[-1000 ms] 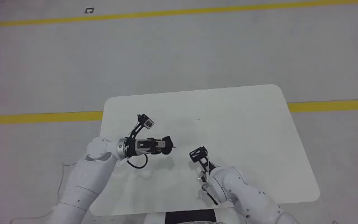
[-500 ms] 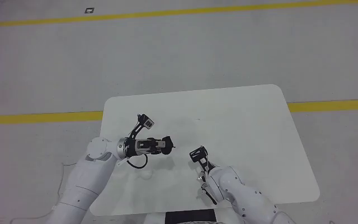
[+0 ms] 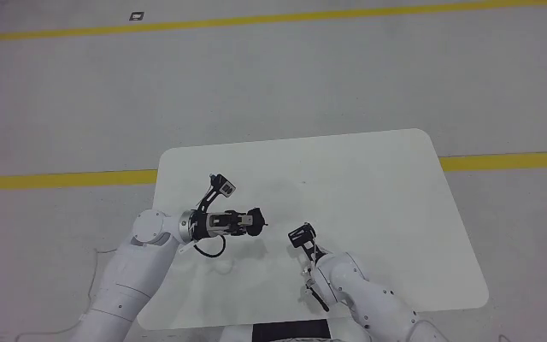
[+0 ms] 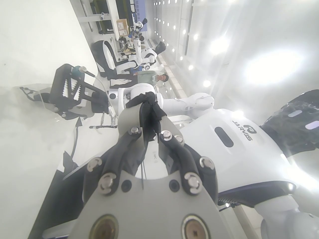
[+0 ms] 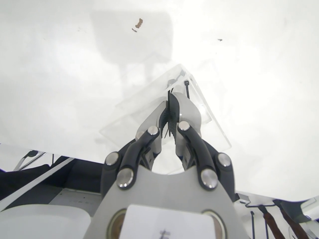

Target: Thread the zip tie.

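On the table (image 3: 385, 179), the clear tray (image 5: 214, 125) sits near the front edge, about midway along it. The right gripper (image 5: 170, 98) hangs over the tray, pointing down into it, and 1 loose zip tie (image 5: 187, 89) lies in the tray just beyond it. The left gripper (image 3: 259, 220) is to the left above the table, apart from the right gripper and pointing toward it, with 1 held zip tie (image 4: 142, 172) running back between its 2 sides.

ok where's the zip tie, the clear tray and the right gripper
zip tie (image 5: 187, 89): right wrist view, strap below its head
clear tray (image 5: 216, 130): right wrist view, bare part by its edge
right gripper (image 5: 173, 98): right wrist view, between the fingers' tips
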Robot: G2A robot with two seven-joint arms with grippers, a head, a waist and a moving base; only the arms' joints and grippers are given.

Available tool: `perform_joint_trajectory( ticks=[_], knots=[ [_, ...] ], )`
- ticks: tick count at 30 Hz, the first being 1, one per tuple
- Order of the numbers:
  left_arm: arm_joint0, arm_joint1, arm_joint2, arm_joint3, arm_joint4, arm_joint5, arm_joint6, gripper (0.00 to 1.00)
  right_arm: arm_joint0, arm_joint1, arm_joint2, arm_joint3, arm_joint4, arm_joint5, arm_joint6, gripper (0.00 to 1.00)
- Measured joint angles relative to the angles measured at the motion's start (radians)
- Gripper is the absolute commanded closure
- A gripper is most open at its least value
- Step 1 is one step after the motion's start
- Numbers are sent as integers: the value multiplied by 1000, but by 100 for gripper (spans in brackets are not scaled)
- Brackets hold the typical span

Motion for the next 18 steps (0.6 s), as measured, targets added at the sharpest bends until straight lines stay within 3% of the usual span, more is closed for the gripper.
perform_joint_trajectory(
  ticks=[18],
  knots=[
    [0,0,0,0,0,0,0,100,-120,12,93,-172,-27,-56,0,100]
  ],
)
